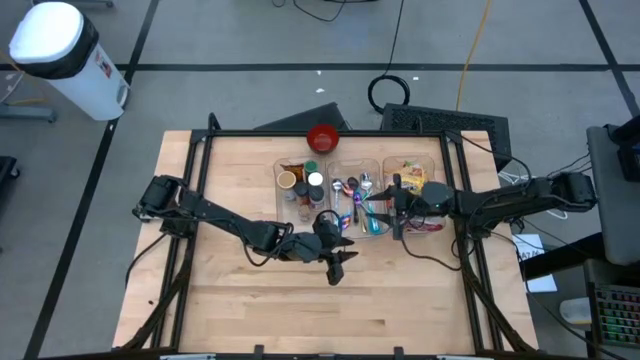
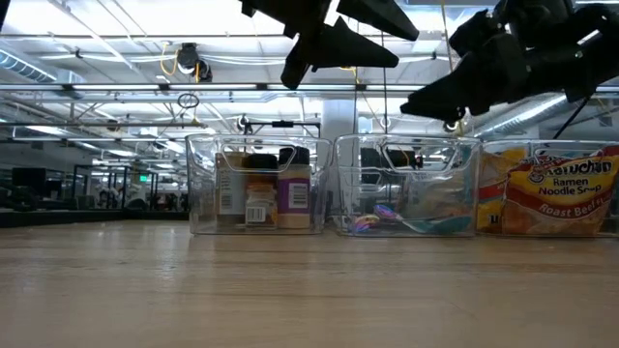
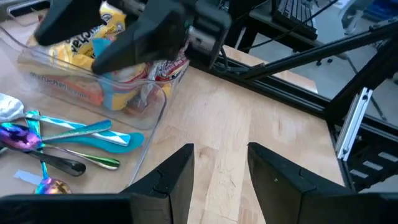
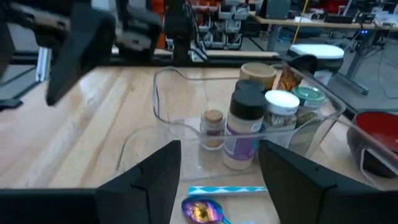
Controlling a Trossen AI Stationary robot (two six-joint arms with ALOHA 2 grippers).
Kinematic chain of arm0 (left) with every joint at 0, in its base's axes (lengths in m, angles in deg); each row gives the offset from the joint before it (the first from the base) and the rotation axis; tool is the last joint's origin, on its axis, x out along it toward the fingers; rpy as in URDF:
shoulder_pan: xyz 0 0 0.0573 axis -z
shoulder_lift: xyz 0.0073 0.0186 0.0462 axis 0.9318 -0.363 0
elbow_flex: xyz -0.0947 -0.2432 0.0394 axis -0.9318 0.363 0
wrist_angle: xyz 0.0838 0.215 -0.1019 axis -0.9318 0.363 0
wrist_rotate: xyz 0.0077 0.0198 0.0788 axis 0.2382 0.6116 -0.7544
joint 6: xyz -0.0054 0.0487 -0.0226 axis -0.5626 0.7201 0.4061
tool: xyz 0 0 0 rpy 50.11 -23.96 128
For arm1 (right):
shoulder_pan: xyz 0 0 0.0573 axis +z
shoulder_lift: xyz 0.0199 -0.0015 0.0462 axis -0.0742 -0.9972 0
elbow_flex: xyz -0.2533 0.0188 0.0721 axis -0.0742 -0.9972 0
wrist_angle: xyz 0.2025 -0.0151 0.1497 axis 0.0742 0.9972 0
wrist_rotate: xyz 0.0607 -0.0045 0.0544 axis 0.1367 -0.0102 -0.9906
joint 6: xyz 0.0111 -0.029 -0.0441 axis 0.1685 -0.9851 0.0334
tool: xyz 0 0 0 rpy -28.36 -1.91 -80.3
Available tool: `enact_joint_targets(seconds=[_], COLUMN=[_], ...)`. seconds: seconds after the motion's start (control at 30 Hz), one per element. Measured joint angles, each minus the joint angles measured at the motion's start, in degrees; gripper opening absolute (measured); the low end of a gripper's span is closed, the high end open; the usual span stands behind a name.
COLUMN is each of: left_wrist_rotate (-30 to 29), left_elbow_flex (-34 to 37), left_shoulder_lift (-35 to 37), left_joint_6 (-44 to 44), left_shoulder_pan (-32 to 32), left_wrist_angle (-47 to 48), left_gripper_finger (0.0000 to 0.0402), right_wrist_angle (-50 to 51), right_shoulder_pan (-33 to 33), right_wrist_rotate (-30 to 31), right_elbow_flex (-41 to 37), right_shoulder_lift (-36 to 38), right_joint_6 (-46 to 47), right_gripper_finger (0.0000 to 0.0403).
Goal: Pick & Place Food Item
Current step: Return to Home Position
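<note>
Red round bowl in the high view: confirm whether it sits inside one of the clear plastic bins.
No, the red round bowl stands on the wooden table, outside the row of clear plastic bins.

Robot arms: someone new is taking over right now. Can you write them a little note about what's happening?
Left gripper: open, empty, raised over bare table in front of the bins.
Right gripper: open, empty, raised by the middle transparent bin.
Things: spoons lie in the middle bin, spice jars in the left bin, ramen packs in the right bin.
Done: spoons are binned.
Left to do: bring both arms home.
</note>
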Motion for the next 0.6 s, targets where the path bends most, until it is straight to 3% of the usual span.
enact_joint_targets(seconds=[0.2,0.47,0.6], left_wrist_rotate=[-0.01,0.2,6.28], left_elbow_flex=[0.0,0.0,0.0], left_shoulder_lift=[0.0,1.26,7.17], left_joint_6=[3.46,11.57,12.84], left_shoulder_pan=[-0.02,-1.31,-2.38], left_wrist_angle=[-0.03,0.37,5.91], left_gripper_finger=[0.0159,0.0159,0.0159], right_wrist_angle=[4.84,21.06,25.31], right_shoulder_pan=[0.02,0.02,0.02], right_wrist_rotate=[-0.02,-0.08,-0.08], right_elbow_flex=[0.0,0.0,0.0], right_shoulder_lift=[8.55,26.23,33.66], right_joint_6=[6.44,10.43,9.86], right_gripper_finger=[0.0197,0.0184,0.0183])
